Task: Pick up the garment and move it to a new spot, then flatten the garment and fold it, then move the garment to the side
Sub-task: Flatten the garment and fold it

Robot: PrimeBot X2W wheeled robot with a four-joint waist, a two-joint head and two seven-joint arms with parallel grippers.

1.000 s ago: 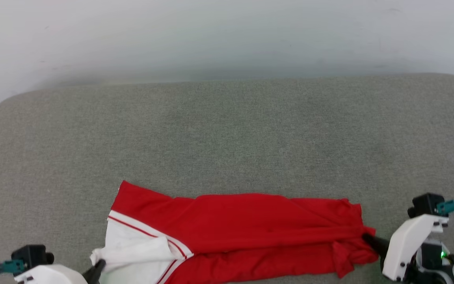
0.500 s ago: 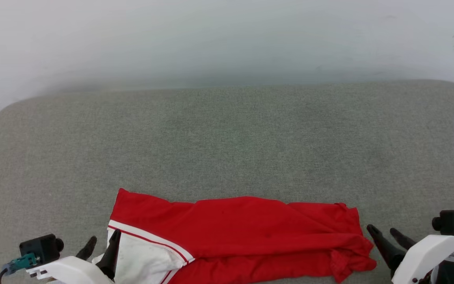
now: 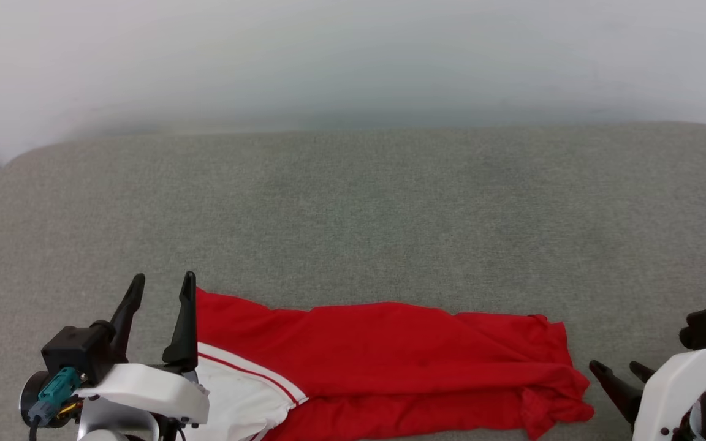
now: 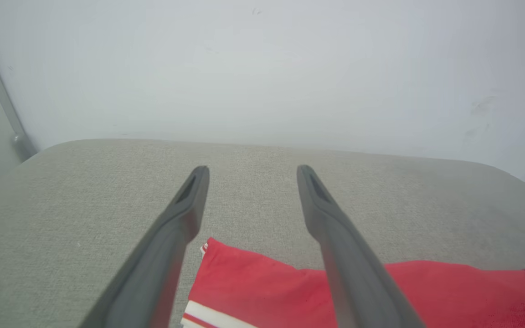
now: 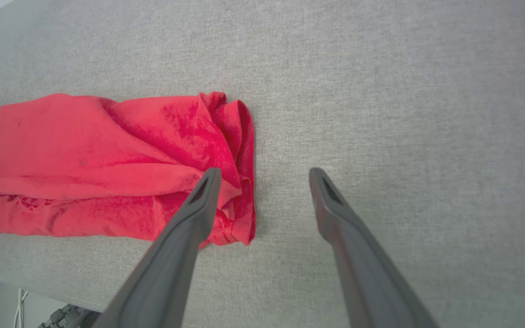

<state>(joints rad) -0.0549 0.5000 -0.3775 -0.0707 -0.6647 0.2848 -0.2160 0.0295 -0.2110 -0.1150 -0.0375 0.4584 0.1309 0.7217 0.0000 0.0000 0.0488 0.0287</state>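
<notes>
The garment (image 3: pixel 383 361) is a red jersey with a white, red-striped sleeve, folded into a long band near the front edge of the grey table (image 3: pixel 353 208). It also shows as a red band (image 4: pixel 267 287) in the left wrist view and as a rumpled red end (image 5: pixel 107 164) in the right wrist view. My left gripper (image 3: pixel 163 285) stands open above the garment's left end, holding nothing. Just off the garment's right end, my right gripper (image 3: pixel 619 369) is open and empty too; its left finger (image 5: pixel 189 218) overlaps the cloth's edge in its wrist view.
A pale wall (image 3: pixel 353 55) rises behind the table's far edge. Grey cloth surface stretches behind and to both sides of the garment. The table's front edge (image 5: pixel 25 282) shows below the garment in the right wrist view, with cables beneath it.
Both grippers have let go of the garment's ends and opened. The left one has risen and moved forward; the right one has drawn back to the right. The garment lies still.
</notes>
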